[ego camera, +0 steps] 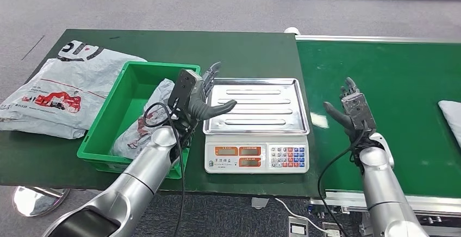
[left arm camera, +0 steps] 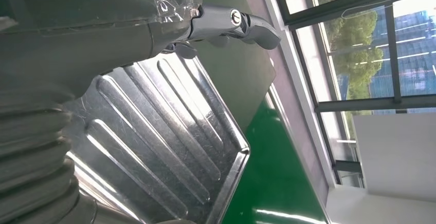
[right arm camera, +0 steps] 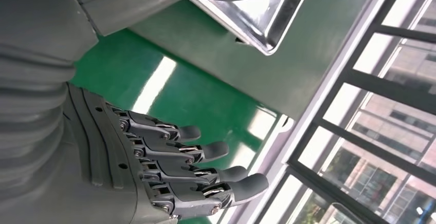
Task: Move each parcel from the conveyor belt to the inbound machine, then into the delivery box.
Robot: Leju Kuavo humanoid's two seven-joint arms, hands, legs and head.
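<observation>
Hovering empty, fingers apart: left hand [ego camera: 194,100] by the scale [ego camera: 255,125], right hand [ego camera: 353,108] over conveyor belt [ego camera: 402,85]; parcel print unreadable.

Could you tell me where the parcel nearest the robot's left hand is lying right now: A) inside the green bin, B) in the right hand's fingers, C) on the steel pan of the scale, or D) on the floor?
A: the grey parcel lies inside the green bin, just beside the empty left hand; the scale pan is bare.
</observation>
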